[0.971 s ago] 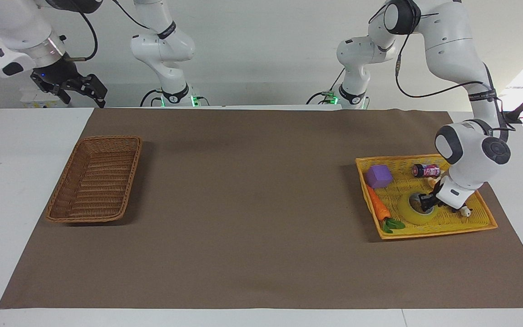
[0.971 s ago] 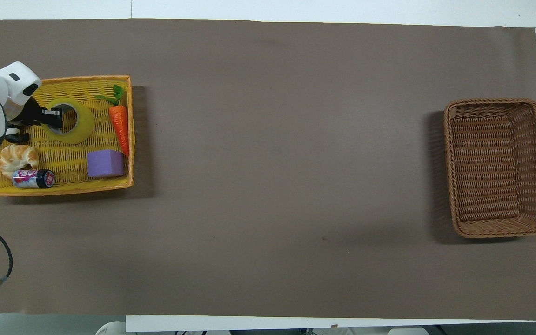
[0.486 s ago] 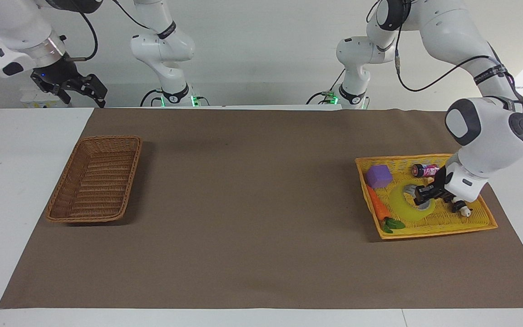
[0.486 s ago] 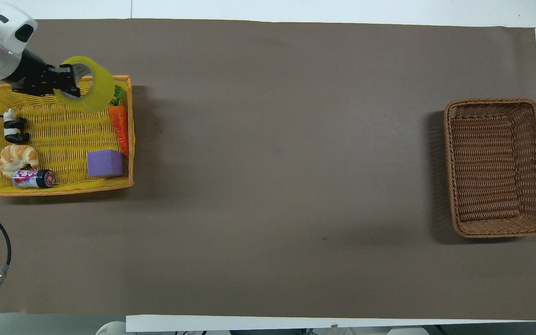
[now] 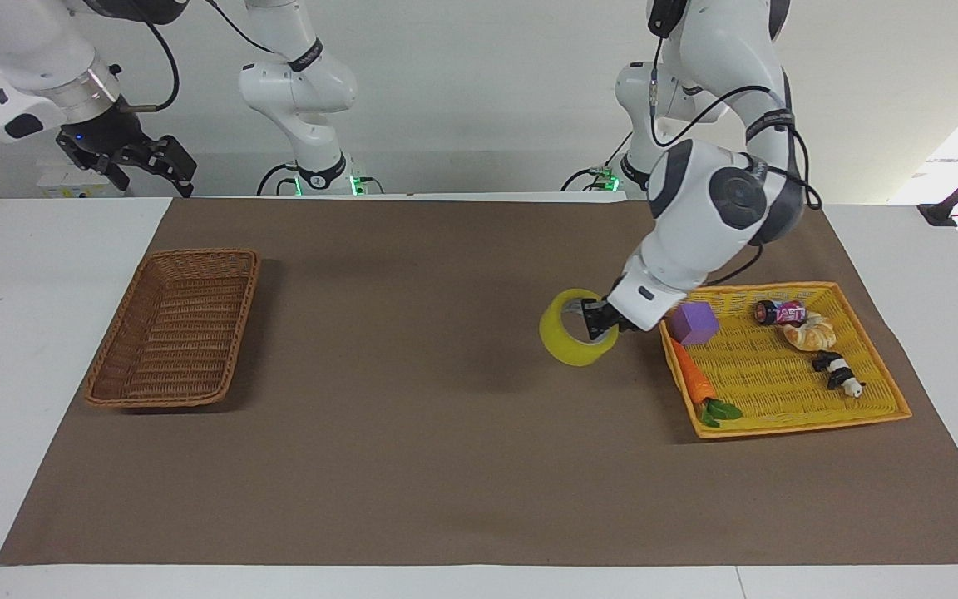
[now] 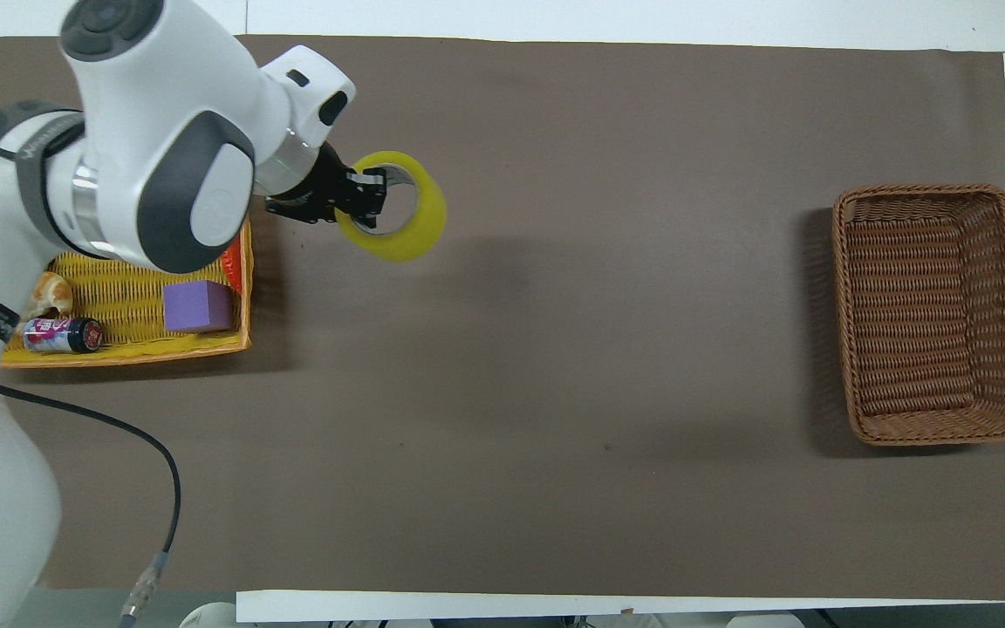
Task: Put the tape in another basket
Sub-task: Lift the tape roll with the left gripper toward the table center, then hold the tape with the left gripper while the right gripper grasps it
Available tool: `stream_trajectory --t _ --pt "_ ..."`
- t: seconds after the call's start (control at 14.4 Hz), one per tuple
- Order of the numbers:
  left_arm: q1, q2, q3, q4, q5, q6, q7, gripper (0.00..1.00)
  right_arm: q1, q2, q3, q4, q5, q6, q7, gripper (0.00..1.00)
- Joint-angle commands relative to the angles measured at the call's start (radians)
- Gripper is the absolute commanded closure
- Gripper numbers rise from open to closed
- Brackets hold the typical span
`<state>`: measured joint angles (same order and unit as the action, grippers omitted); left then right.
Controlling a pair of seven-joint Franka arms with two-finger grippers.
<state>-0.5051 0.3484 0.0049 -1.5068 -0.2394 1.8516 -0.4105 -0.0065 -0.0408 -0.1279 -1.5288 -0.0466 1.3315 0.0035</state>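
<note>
One camera looks from high across the table toward both robots; another looks steeply down from above their end. Both share the brown mat (image 5: 412,433) and wicker basket (image 5: 173,329).

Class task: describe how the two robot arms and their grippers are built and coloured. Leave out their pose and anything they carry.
Both arms have glossy white rounded shells with dark grey circular joint caps and black bands with small white lettering. Black cables loop along the outside of each. The left gripper and the right gripper are black, two-fingered; a silver ring sits above the right one. Green lights glow at both bases.
</note>
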Motion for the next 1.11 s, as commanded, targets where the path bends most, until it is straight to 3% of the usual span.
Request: stream_trajectory --t 0.0,0.14,0.21,0.35,0.76,0.9,1.04 --pt "-0.013 -0.032 0.021 -0.032 -0.02 0.043 -0.034 1.0 -0.007 -0.021 0.005 -0.025 -0.006 0.001 -0.023 0.0" --pt "-0.01 -0.032 0.021 -0.035 -0.02 0.041 -0.031 1.0 -0.006 -0.019 0.01 -0.025 0.011 0.011 -0.071 0.0" --pt "-0.009 -0.032 0.02 -0.038 -0.02 0.043 -0.031 1.0 -0.015 -0.021 0.007 -0.036 0.089 0.041 -0.121 0.0" --pt "-0.01 -0.032 0.02 -0.039 -0.02 0.043 -0.033 1.0 -0.049 -0.025 0.002 -0.117 0.299 0.167 -0.119 0.0" --pt "-0.007 -0.034 0.021 -0.041 -0.021 0.035 -0.068 1.0 -0.026 0.05 0.017 -0.338 0.909 0.373 -0.126 0.0" --pt "-0.009 -0.034 0.02 -0.039 -0.021 0.035 -0.074 1.0 0.046 0.08 0.017 -0.389 1.116 0.49 -0.144 0.0" --pt "-0.012 -0.034 0.021 -0.039 -0.021 0.035 -0.085 1.0 0.124 0.145 0.017 -0.389 1.232 0.566 -0.229 0.0"
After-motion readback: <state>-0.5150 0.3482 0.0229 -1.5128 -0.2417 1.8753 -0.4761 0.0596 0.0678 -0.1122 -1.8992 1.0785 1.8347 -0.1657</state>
